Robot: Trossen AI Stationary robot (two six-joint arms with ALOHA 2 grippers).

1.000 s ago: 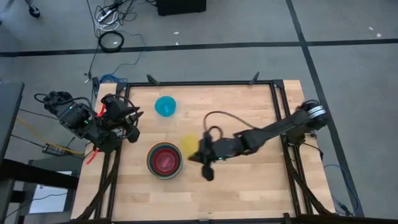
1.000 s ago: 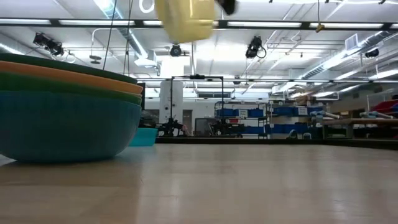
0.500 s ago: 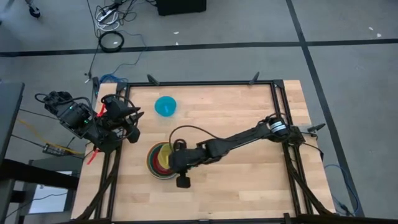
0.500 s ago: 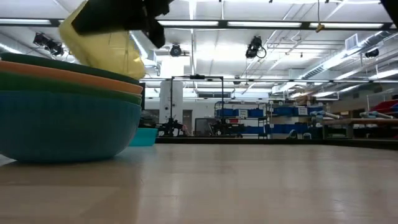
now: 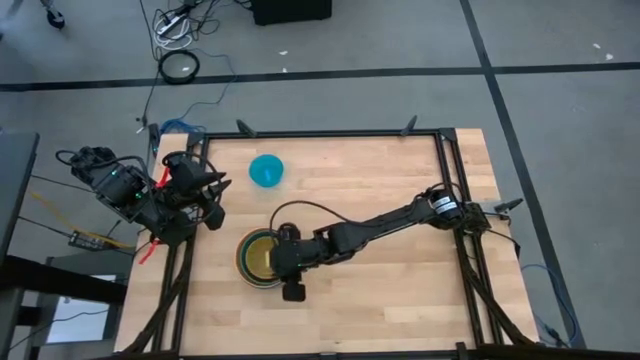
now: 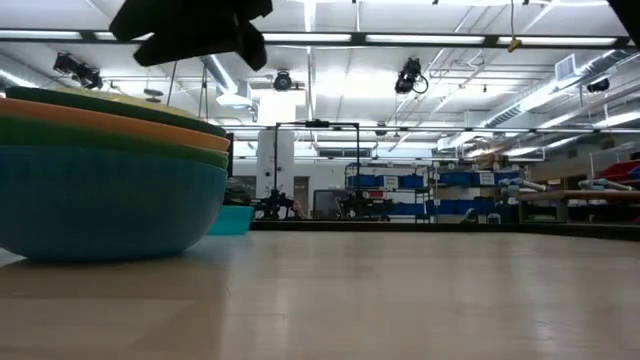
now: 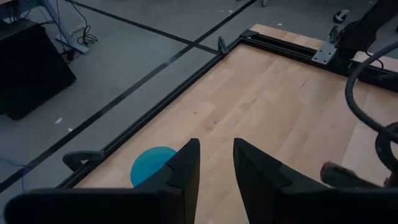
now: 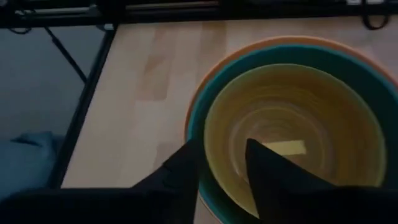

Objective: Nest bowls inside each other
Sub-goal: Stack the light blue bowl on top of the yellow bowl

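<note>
Yellow bowl [image 5: 262, 257] sits inside bowl stack [image 5: 244, 268], topmost. Right gripper [image 5: 287, 262] just beside stack rim, fingers parted, empty. Cyan bowl [image 5: 266, 170] well apart from stack, un-nested: likely light, stiff, slippery plastic; pinch rim. Left gripper [image 7: 216, 163] partly open, empty.

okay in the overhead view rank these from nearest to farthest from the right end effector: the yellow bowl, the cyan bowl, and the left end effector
From the right end effector, poised at the bowl stack:
1. Yellow bowl, right beside it, topmost in the stack near the table's front.
2. Cyan bowl, alone toward the far edge, a little nearer than the left end effector.
3. Left end effector, waiting at the table's left edge.
</note>
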